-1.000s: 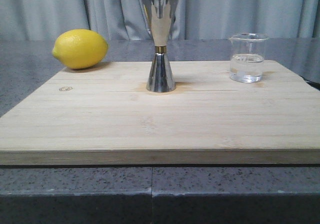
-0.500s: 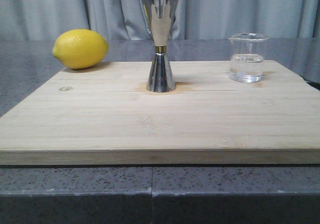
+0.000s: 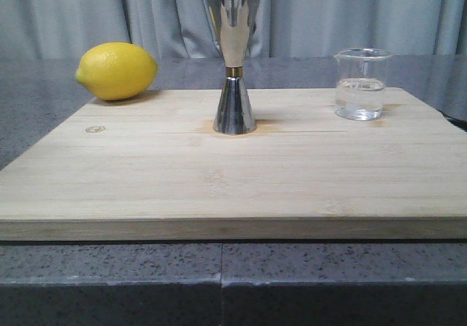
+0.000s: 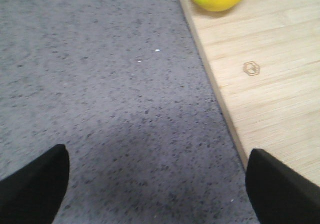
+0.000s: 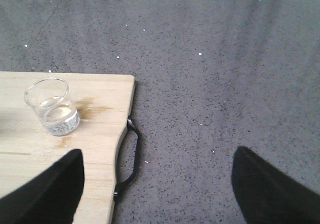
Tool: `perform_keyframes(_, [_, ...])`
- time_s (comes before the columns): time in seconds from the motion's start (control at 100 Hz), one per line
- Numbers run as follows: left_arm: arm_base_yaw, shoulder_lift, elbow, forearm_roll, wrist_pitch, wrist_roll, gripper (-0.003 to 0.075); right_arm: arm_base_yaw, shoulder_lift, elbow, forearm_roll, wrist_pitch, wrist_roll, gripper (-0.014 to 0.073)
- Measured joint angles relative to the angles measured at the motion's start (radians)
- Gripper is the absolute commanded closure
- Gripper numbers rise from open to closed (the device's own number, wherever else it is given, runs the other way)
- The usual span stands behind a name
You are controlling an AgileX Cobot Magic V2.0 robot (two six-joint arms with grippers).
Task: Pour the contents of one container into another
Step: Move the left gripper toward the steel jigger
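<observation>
- Nothing is being gripped yet in the front view: beaker [image 3: 360,85] sitting right of jigger [image 3: 233,63] on the board [image 3: 219,180], well apart.
- Left claw [image 4: 157,176] is hovering wide open, empty, over the table [image 4: 100,83].
- Right claw [image 5: 157,191] is hanging wide open, empty; it needs to be reaching toward the beaker [image 5: 51,106] next.
</observation>
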Motion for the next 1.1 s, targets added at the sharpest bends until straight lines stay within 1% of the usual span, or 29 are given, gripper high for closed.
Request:
perform_keyframes(0.13, [0.0, 0.103, -0.002, -0.2, -0.013, 0.201, 0.006, 0.0, 0.0, 0.0, 0.002, 0.0, 0.0, 0.0033])
perform_keyframes(0.31, [0.0, 0.206, -0.002, -0.487, -0.024, 0.528, 0.006, 0.0, 0.0, 0.0, 0.002, 0.0, 0.0, 0.0033])
perform_keyframes(0.39, [0.0, 0.242, -0.002, -0.595, -0.024, 0.668, 0.006, 0.0, 0.0, 0.0, 0.002, 0.0, 0.0, 0.0033])
perform_keyframes(0.53, [0.0, 0.306, -0.004, -0.753, 0.003, 0.868, 0.006, 0.0, 0.0, 0.0, 0.002, 0.0, 0.0, 0.0033])
perform_keyframes(0.71, [0.0, 0.406, -0.006, -0.897, 0.081, 1.059, 0.006, 0.0, 0.0, 0.0, 0.002, 0.0, 0.0, 0.0033])
perform_keyframes(0.88, [0.0, 0.492, -0.006, -1.002, 0.199, 1.224, 0.006, 0.0, 0.0, 0.0, 0.002, 0.0, 0.0, 0.0033])
perform_keyframes(1.0, [0.0, 0.539, -0.006, -1.066, 0.27, 1.319, 0.006, 0.0, 0.0, 0.0, 0.002, 0.0, 0.0, 0.0033])
perform_keyframes(1.1, [0.0, 0.567, -0.006, -1.105, 0.277, 1.371, 0.006, 0.0, 0.0, 0.0, 0.002, 0.0, 0.0, 0.0033])
